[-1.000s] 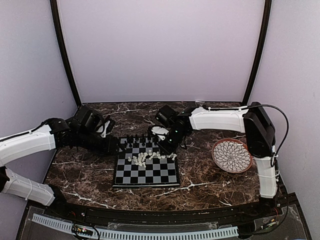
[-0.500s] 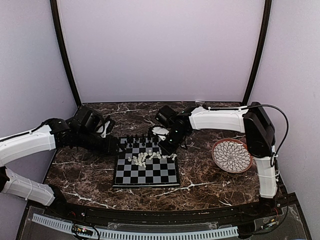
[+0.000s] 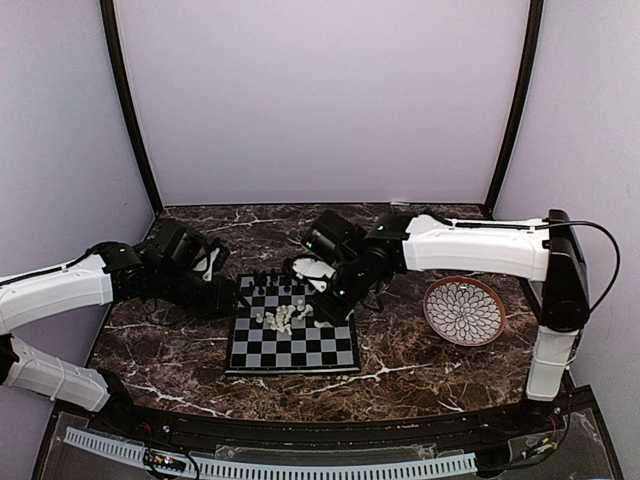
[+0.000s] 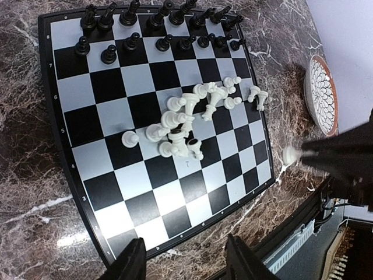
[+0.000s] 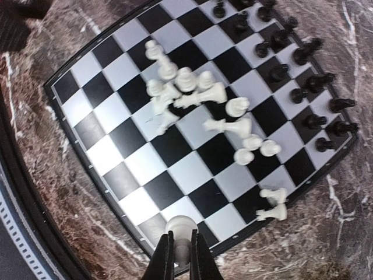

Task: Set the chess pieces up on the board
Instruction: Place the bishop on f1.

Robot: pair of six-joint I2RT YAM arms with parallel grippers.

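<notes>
A: Grey/black checks on the near rows of the board (image 5: 178,172) are bare, so white's home ranks aren't set yet. Risk there?

B: Pcs are fairly big vs the squares. A pawn let go from up high prob. bounces or tips, so it should go low first.

A: Mid-board?

B: Cream heap (image 5: 186,93), most on their sides and touching each other. Right pincer (image 5: 179,256) is clenched on one cream pawn (image 5: 179,225), lifted near the board's right edge. It's over the board, not the table (image 3: 400,375). Pawn's base pokes past the tips, so the grip looks shallow and it could twist or slip out. Going back into the heap could also scatter neighbours off the rim.

A: Far end?

B: Black pcs (image 5: 303,87) stand upright in two rows at the far edge. Right arm reaches in close to that corner, so a low swing could knock them over. Left pincer (image 4: 186,261) is released, nothing in it, just beside the far-left corner. If both arms go for the heap at once, they could clash.
</notes>
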